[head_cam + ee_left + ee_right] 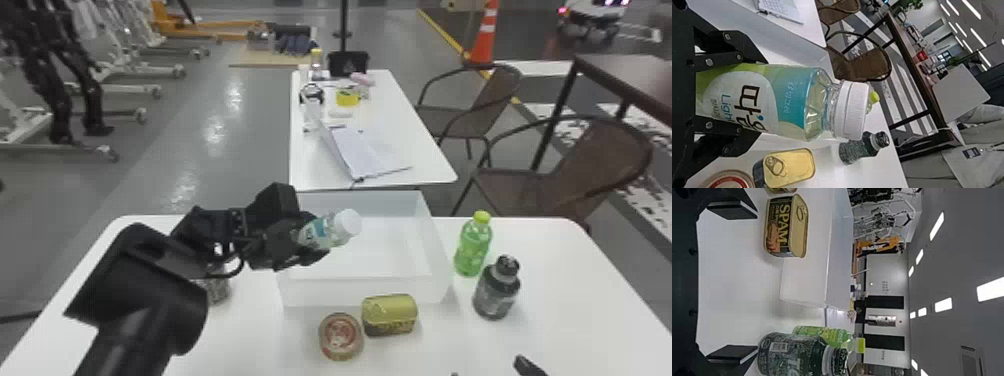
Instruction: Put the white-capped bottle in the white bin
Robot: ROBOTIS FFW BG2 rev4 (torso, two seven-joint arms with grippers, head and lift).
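The left end effector grasps the white-capped bottle, tilted over the left part of the white bin, cap pointing towards the bin's right side. The right end effector is released, its fingers apart, nearer and to the right of the bin. On the counter, a rectangular can and round container sit before the bin; the green bottle and dark bottle stand to its right.

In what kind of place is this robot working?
Probably a robotics lab or workshop: wheeled metal stands, black robot-like legs beside them, and an orange traffic cone on the floor behind the table.
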